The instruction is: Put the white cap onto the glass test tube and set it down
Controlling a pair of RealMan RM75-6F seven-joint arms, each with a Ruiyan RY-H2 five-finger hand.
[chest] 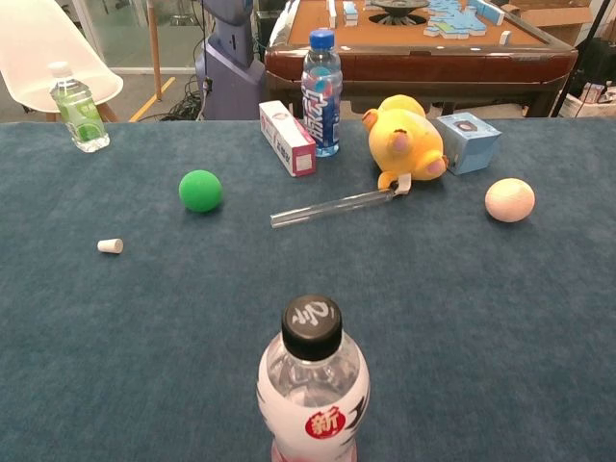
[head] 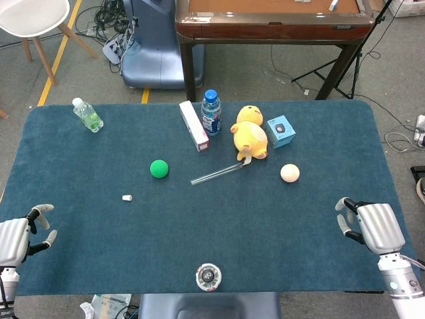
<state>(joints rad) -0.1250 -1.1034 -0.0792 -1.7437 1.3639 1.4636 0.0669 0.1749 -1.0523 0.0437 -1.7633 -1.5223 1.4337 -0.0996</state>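
1. Two hands wait at the near corners of the blue table mat (head: 199,232), well apart from the glass test tube (head: 218,174). The left hand (head: 20,236) holds nothing and its fingers are spread; the right hand (head: 370,224) is likewise released, so I judge the task has not begun.
2. Nearest the robot, straight toward it from the tube, stands a black-capped bottle (chest: 311,385). The chest view cuts off its base, and it hides part of the mat behind it.
3. Beyond the tube stand a blue-capped bottle (head: 211,111) and a white and red box (head: 193,125), probably parked clear of the working area.
4. At the tube's right end sits a yellow plush toy (head: 250,133), touching or overlapping it. I cannot tell which end of the tube is open.
5. Also right of the tube are a light blue box (head: 281,130) and a cream ball (head: 289,173). To its left lies a green ball (head: 159,168). Far to its left stands a green-tinted bottle (head: 87,114).
6. Lying on its side, the tube is thin, clear and hard to trace.
7. Smallest is the white cap (head: 127,197), alone on the mat, well left of the tube and nearer the left hand, which suits that hand fetching it.
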